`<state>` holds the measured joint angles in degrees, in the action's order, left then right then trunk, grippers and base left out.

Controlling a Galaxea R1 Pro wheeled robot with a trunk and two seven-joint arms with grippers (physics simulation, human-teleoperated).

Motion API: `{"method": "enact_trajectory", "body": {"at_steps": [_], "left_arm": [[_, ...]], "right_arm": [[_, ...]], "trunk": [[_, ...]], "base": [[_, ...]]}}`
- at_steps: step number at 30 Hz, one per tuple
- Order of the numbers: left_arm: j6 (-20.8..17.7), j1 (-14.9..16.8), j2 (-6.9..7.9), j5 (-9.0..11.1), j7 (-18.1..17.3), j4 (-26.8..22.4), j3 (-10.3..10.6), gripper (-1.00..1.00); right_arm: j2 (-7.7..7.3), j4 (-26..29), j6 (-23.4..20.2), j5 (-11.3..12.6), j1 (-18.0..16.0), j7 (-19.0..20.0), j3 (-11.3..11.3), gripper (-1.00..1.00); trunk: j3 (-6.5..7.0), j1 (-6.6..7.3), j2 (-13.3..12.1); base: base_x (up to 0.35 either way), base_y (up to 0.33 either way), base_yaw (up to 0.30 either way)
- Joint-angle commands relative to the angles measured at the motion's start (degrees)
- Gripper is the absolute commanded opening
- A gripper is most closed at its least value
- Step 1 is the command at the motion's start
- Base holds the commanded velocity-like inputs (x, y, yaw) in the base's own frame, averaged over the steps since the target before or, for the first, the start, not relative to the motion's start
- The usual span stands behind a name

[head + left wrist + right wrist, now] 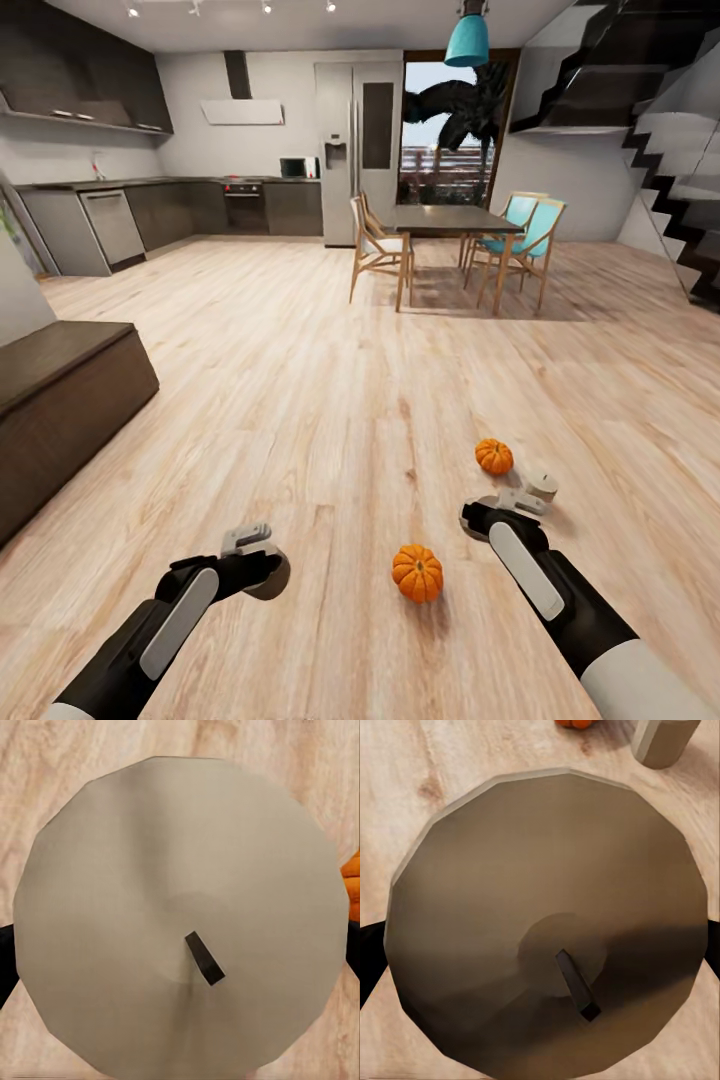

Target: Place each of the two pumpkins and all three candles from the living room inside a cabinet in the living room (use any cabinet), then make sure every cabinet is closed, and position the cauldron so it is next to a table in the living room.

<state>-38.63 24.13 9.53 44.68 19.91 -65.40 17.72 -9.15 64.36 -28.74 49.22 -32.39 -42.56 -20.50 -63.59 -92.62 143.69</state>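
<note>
Each gripper, left [262, 556] and right [497, 508], clamps one candle [180, 922] [547, 922]. A third candle [541, 484] stands just beyond the right gripper. Two pumpkins: one [417, 572] between the grippers, one [493, 456] just ahead of the right.

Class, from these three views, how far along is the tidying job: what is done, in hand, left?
Done: nothing looks stored yet. In hand: the left end effector seems shut on one stubby beige-grey candle, the right end effector on another candle. Left: the third candle and both ribbed orange pumpkins lie on the pale wooden floor, away from the dark brown wooden cabinet.
</note>
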Motion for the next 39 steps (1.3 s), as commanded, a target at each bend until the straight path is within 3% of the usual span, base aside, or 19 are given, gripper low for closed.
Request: {"method": "enact_trajectory", "body": {"at_steps": [1,13,15,18,33,39], "left_arm": [[0.0,0.1,0.05,0.6,0.6,-0.5,0.1,-1.0],[0.0,0.0,0.05,0.4,0.7,-2.9,0.2,-1.0],[0.0,0.0,0.05,0.4,0.7,-2.9,0.2,-1.0],[0.0,0.0,0.05,0.3,0.7,-2.9,0.2,-1.0],[0.0,0.0,0.05,0.4,0.7,-2.6,0.2,-1.0],[0.0,0.0,0.05,0.5,0.6,-2.7,0.2,-1.0]], "right_arm": [[-0.04,0.1,0.1,0.5,0.0,-0.3,-0.2,-1.0],[-0.23,0.9,0.2,0.3,0.0,0.3,-0.6,-1.0],[-0.26,0.9,-1.0,0.3,0.0,1.7,-2.3,-1.0],[-0.21,0.9,-2.3,0.3,0.0,4.0,-2.9,-1.0],[-0.09,0.7,-3.1,0.4,0.0,5.2,-3.0,-1.0],[-0.1,0.4,-3.1,0.5,0.0,5.2,-3.0,-1.0]], "trunk": [[-0.11,0.01,0.0],[1.77,0.32,-0.1],[2.19,0.37,-0.2],[2.84,0.45,-0.2],[6.16,0.84,-0.4],[6.16,0.84,-0.4]], "base": [[0.0,0.0,0.224],[0.0,0.0,0.188],[0.0,0.0,0.034],[0.0,0.0,0.01],[0.0,0.0,0.004],[0.0,0.0,0.216]]}}
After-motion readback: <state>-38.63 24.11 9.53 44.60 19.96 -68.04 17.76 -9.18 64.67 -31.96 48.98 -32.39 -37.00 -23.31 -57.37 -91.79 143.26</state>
